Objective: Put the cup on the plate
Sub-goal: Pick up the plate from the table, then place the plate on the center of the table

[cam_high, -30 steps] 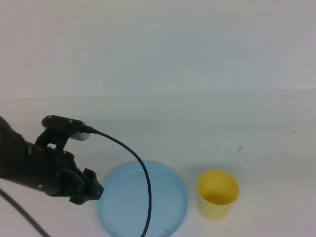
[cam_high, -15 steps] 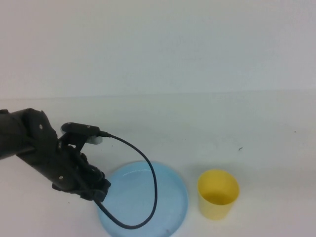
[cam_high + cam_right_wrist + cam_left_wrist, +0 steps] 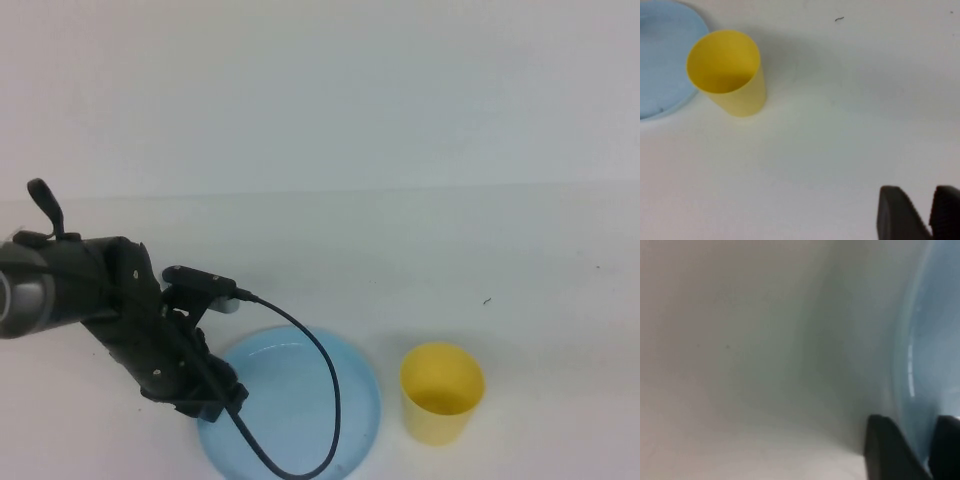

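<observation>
The yellow cup (image 3: pixel 441 392) stands upright on the white table, just right of the light blue plate (image 3: pixel 300 400) and apart from it. My left gripper (image 3: pixel 218 402) is low at the plate's left rim. In the left wrist view its gripper (image 3: pixel 915 422) shows a narrow gap between the two dark fingers, with the plate's rim (image 3: pixel 920 365) between them. My right gripper (image 3: pixel 921 194) is out of the high view. It hangs over bare table, well away from the cup (image 3: pixel 730 72), with its fingers part open and nothing between them. The plate's edge (image 3: pixel 662 55) lies beside the cup.
The left arm's black cable (image 3: pixel 325 400) loops across the plate. A small dark speck (image 3: pixel 486 300) lies on the table behind the cup. A pale wall rises behind the table.
My left arm has moved down and slightly right, lowering its gripper at the plate's left rim. Its cable now hangs lower over the plate. Cup and plate have not moved.
</observation>
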